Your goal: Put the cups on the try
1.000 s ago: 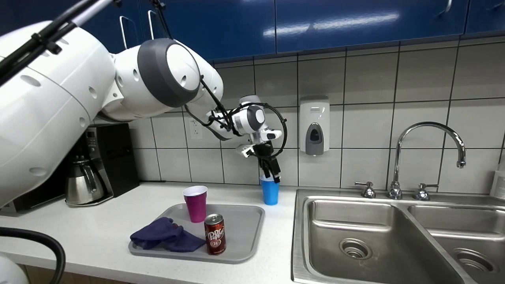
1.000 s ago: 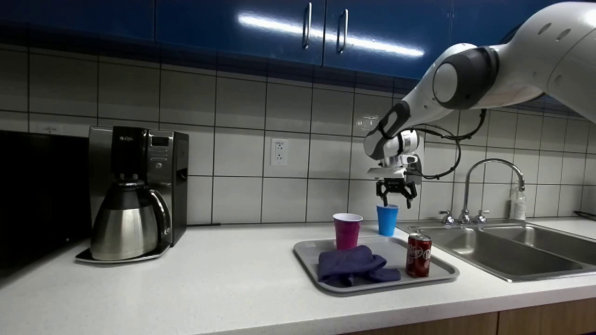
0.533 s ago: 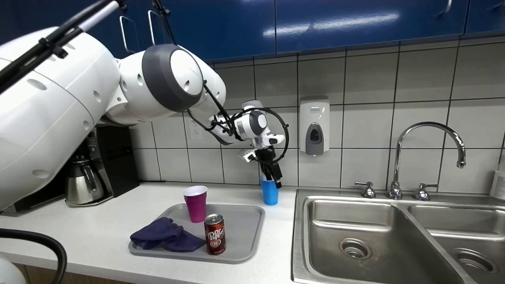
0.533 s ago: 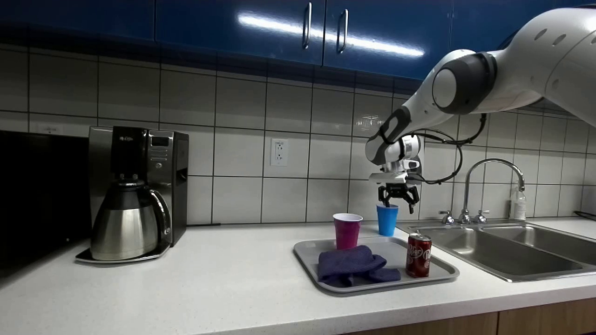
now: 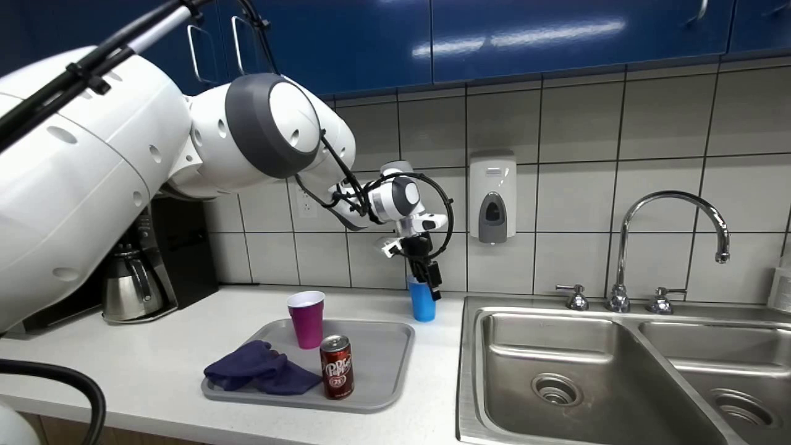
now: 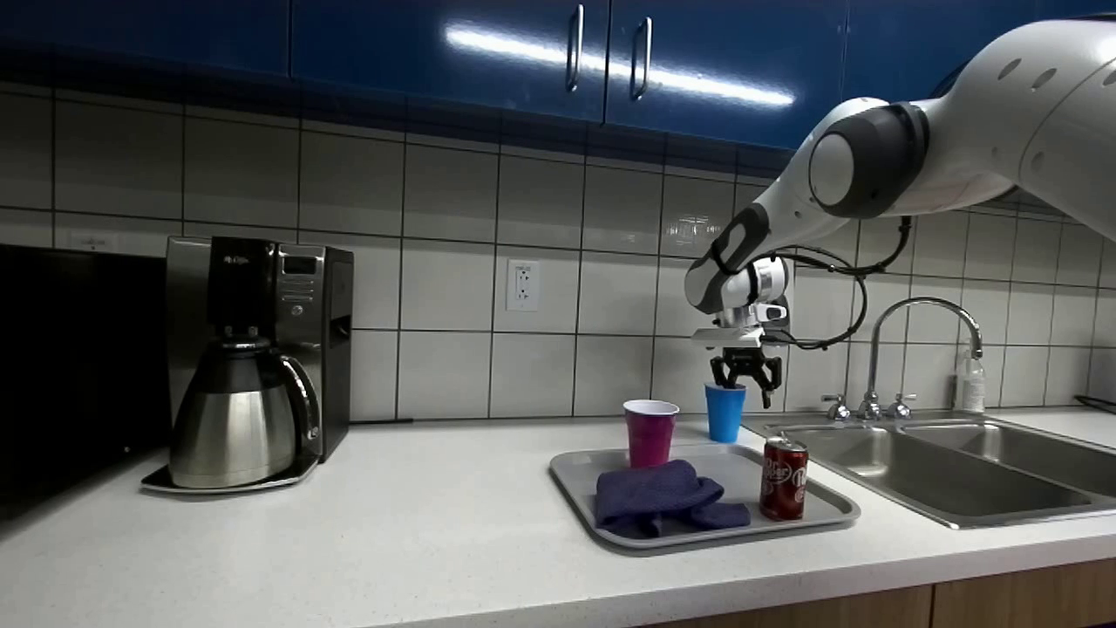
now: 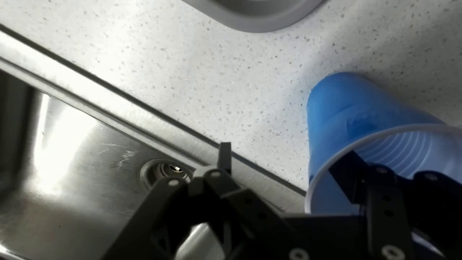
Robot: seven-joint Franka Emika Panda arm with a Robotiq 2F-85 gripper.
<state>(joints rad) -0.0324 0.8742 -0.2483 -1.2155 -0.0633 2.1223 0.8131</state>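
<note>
One magenta cup stands on the tray; the blue cup is off it, toward two o'clock in an exterior view. Our gripper is spread, one finger inside the blue cup; we should pinch its wall gently before lifting.

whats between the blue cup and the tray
Just a strip of counter: the wrist view shows it between the blue cup and the rounded corner of the tray.
</note>
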